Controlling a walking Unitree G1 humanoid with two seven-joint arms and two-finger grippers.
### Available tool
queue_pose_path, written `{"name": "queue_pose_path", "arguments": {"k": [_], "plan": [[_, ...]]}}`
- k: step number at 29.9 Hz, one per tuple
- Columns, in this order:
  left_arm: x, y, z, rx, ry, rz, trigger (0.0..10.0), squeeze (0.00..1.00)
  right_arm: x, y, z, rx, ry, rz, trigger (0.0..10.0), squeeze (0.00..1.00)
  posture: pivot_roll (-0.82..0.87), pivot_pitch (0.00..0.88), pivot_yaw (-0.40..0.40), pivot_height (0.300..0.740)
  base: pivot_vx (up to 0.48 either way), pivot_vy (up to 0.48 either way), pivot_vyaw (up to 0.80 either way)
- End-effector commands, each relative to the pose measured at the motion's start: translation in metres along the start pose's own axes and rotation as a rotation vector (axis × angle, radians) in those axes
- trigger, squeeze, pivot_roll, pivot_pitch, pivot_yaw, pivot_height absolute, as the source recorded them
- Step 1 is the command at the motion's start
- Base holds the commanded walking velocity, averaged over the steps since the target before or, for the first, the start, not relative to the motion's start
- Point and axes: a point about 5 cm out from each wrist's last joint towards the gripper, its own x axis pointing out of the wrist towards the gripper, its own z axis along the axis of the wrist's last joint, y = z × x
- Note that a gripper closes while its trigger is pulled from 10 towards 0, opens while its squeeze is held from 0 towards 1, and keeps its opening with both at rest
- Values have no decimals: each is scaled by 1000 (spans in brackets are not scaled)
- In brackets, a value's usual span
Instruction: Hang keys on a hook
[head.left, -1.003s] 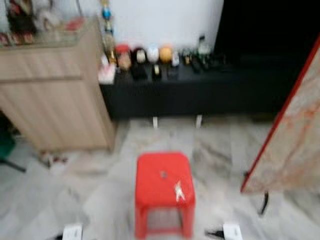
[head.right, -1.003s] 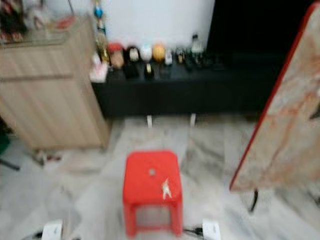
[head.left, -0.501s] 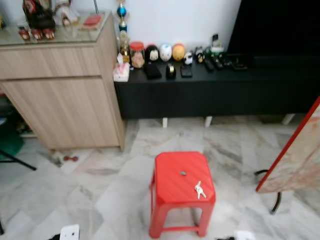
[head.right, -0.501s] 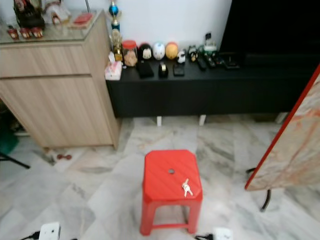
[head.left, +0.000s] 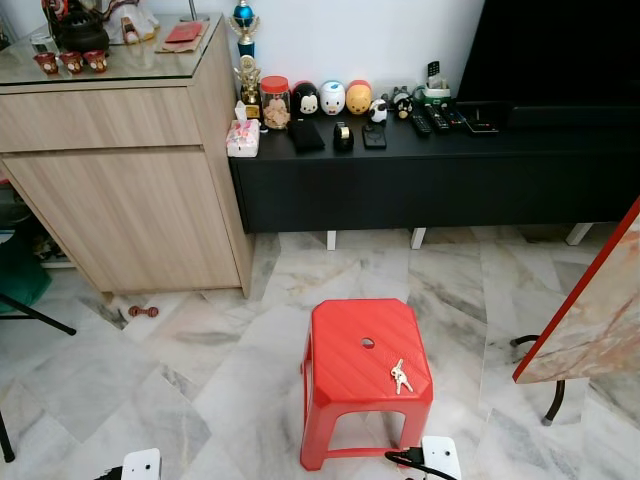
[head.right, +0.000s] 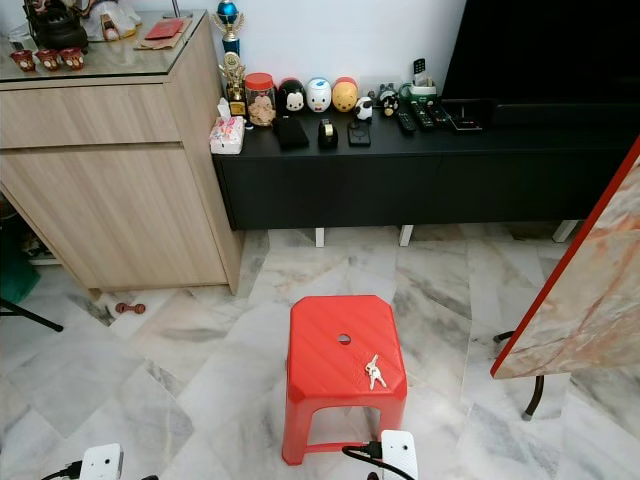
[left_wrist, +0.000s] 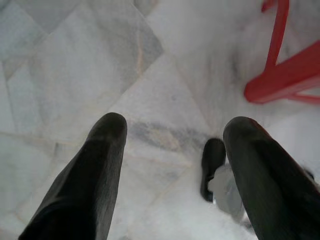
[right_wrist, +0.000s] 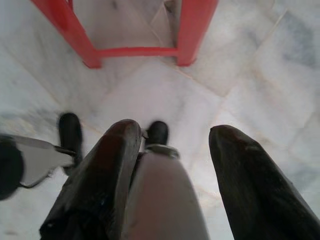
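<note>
A small bunch of silver keys (head.left: 400, 376) lies on the right front part of a red plastic stool's seat (head.left: 350, 350), on the marble floor straight ahead of me. Both arms hang low at my sides, well short of the keys. My left gripper (left_wrist: 177, 125) is open over bare marble, with a stool leg (left_wrist: 280, 75) off to one side. My right gripper (right_wrist: 176, 131) is open too, above the floor just in front of the stool's legs (right_wrist: 195, 30). Nothing is between either pair of fingers.
A long black low cabinet (head.left: 450, 180) with small figurines and remotes runs along the back wall. A tall wooden cabinet (head.left: 120, 190) stands at the left. A tilted marbled board with a red edge (head.left: 590, 310) leans at the right. A black chair leg (head.left: 30, 315) is at far left.
The camera has swung and steadied, so the blurred picture is now sharp. The stool and keys lie as before. The white wrist parts at the bottom edge have shifted slightly.
</note>
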Motion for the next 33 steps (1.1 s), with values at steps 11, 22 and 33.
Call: {"name": "queue_pose_path", "arguments": {"k": [11, 22, 33], "plan": [[-3, 3, -11, 10, 43, 8, 10000, 0, 0, -4, 2, 39, -20, -4, 10000, 0, 177, 0, -14, 740, 214, 0, 86], [-3, 3, -12, 14, 43, 13, 10000, 0, 0, -7, 2, 56, -27, -8, 10000, 0, 177, 0, -17, 740, 267, 0, 0], [-3, 3, -12, 13, 44, 16, 10000, 0, 0, -9, 3, 66, -38, -7, 10000, 0, 177, 0, -17, 740, 249, 0, 0]]}}
